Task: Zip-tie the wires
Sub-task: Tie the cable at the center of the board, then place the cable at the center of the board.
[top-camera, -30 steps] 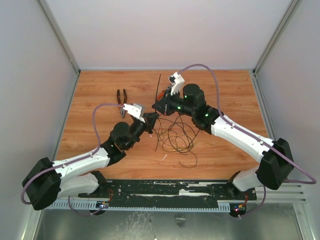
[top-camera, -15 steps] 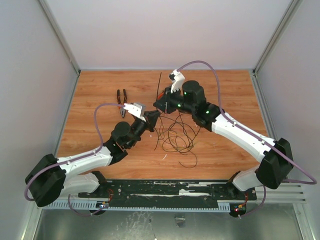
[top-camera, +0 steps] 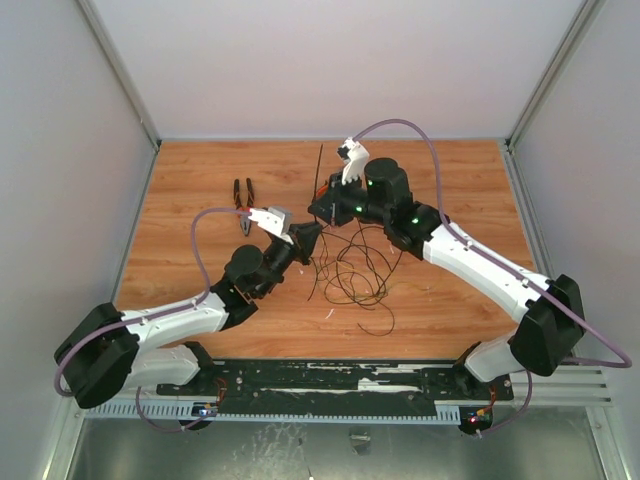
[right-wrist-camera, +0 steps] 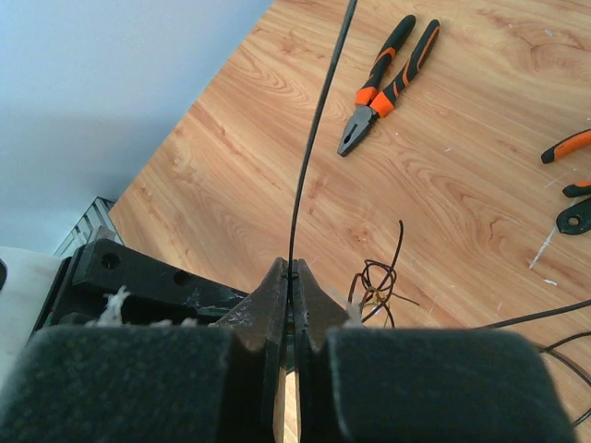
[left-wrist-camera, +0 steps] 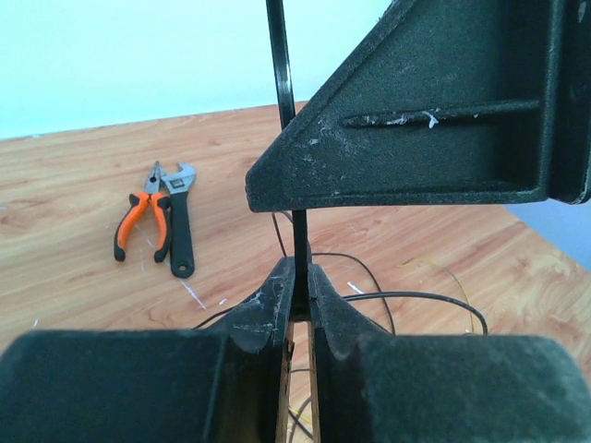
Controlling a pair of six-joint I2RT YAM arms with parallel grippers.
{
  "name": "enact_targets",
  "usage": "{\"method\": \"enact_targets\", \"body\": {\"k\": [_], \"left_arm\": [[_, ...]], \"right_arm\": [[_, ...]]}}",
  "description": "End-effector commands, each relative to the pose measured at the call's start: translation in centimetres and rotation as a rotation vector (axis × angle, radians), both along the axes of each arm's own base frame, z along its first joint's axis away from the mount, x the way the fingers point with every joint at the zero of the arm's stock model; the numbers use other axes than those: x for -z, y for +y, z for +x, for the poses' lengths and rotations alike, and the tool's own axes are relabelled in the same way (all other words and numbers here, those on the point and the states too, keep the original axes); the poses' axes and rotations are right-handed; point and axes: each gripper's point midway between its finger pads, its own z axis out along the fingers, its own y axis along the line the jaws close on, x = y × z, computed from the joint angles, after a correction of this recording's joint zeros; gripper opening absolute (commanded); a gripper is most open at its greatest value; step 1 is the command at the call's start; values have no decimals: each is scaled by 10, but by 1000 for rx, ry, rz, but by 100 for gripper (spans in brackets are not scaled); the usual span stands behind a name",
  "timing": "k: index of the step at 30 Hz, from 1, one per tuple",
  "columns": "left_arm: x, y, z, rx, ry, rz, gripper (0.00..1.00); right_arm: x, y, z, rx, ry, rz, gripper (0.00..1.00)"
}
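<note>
Right wrist shows a thin, black, bowed zip tie [right-wrist-camera: 314, 138].

Top external: sitting high behind the arm bases, looking steeply down, taking in the whole table [top-camera: 200, 180] from afar.

Left wrist: riding just behind the left gripper [left-wrist-camera: 295, 281], facing along its fingers, low across the boards toward a pale wall.

Right wrist: peering over the right gripper [right-wrist-camera: 288, 277], angling down toward a table edge.

Both wrist views are sharing the zip tie [left-wrist-camera: 280, 55], very close.

Left end effector [top-camera: 309, 236], right end effector [top-camera: 319, 210]: both clamped, adjacent
</note>
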Motion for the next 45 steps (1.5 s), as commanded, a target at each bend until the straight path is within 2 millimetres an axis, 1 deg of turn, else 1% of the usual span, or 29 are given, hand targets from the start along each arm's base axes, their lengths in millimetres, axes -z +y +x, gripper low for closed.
{"method": "enact_targets", "body": {"k": [1, 8, 14, 17, 20, 24, 26, 27, 29, 30, 32, 34, 36, 38, 40, 42, 45], "left_arm": [[84, 0, -16, 45, 178, 191, 13], [90, -3, -15, 46, 180, 191, 14], [103, -7, -13, 51, 200, 206, 14], [105, -7, -13, 49, 200, 209, 14], [102, -6, -11, 42, 190, 204, 14], [89, -4, -9, 28, 165, 191, 14], [83, -2, -8, 11, 160, 192, 14], [79, 0, -7, 4, 155, 190, 14], [72, 2, -6, -12, 147, 180, 15], [67, 4, -5, -19, 141, 174, 15], [62, 5, -4, -29, 132, 169, 16], [59, 6, -1, -40, 128, 173, 17], [57, 6, 5, -55, 129, 183, 17], [53, 6, 11, -69, 127, 196, 17], [48, 4, 18, -79, 121, 212, 17], [41, 2, 25, -93, 112, 227, 17], [34, -5, 36, -94, 101, 239, 19]], "right_arm": [[-108, 4, 11, 4, -235, 215, 0], [-118, 2, 7, -3, -246, 234, 0], [-127, 0, 6, 0, -258, 243, 0], [-129, 0, 6, 0, -263, 243, 0], [-127, -1, 6, 3, -261, 237, 0], [-117, -2, 6, 5, -251, 219, 0], [-110, -7, 5, 5, -246, 207, 0], [-108, -11, 4, 4, -246, 205, 3], [-102, -19, 1, -5, -251, 197, 24], [-102, -25, -3, -12, -261, 199, 32], [-96, -37, -7, -20, -266, 185, 44], [-88, -50, -9, -7, -257, 160, 53], [-81, -66, -10, 17, -243, 136, 57], [-73, -85, -11, 61, -236, 117, 59], [-63, -109, -6, 128, -226, 88, 59], [-52, -138, 0, 217, -216, 42, 60], [-44, -170, 5, 319, -228, -17, 60]]}}
